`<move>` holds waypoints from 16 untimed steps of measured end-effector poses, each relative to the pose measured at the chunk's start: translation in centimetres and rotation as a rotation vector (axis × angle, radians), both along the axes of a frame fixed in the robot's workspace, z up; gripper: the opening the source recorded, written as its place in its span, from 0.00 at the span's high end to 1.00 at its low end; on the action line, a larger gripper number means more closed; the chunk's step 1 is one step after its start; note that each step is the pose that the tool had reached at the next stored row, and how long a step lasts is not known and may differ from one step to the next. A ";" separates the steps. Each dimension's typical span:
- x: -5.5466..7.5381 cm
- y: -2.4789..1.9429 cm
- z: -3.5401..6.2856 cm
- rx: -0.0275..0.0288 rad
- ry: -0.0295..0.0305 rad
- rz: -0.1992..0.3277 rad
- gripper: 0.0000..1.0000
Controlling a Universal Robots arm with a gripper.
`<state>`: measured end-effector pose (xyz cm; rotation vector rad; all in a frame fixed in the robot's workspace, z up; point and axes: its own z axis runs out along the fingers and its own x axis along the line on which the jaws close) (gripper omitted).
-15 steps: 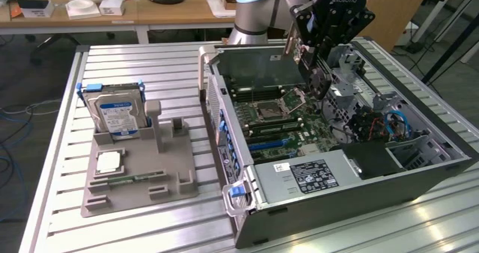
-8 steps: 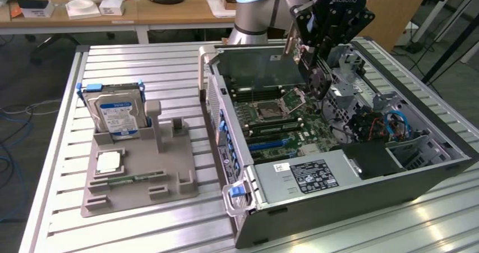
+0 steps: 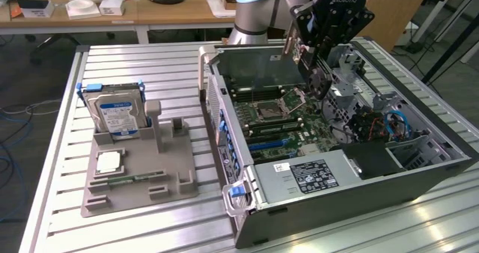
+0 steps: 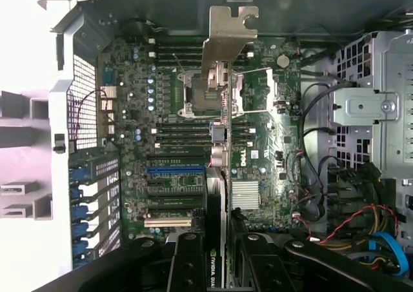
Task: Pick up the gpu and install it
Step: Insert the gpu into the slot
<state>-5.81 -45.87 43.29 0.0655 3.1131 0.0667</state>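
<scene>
The gpu [image 3: 317, 78] hangs on edge above the open computer case [image 3: 224, 124], with my gripper [image 3: 320, 45] shut on its upper part. It is a thin dark card with a pale metal bracket [image 3: 288, 46] along one end. In the wrist view the gpu [image 4: 219, 176] shows edge-on between my black fingers [image 4: 187, 260], its bracket [image 4: 230, 31] pointing away from the camera. The card floats over the middle of the motherboard [image 4: 168, 124], apart from it, beside the blue slot [image 4: 174, 170] and the other expansion slots.
A silver hard drive [image 3: 116, 113] stands upright in a grey holder [image 3: 176, 171] on the exterior view's left, with a narrow green memory stick [image 3: 134, 179] lying in it. Inside the case are a power supply [image 3: 311, 177], drive cages [image 4: 374, 105] and loose cables [image 4: 348, 234].
</scene>
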 end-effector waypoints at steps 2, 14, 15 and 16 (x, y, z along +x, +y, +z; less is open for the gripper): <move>0.0 0.00 0.00 -0.0001 0.0000 0.005 0.74; 0.0 0.00 -0.03 0.0000 0.0000 0.042 0.74; 0.0 0.00 -0.03 0.0000 0.0000 0.046 0.74; 0.0 0.00 -0.03 0.0000 0.0000 0.050 0.74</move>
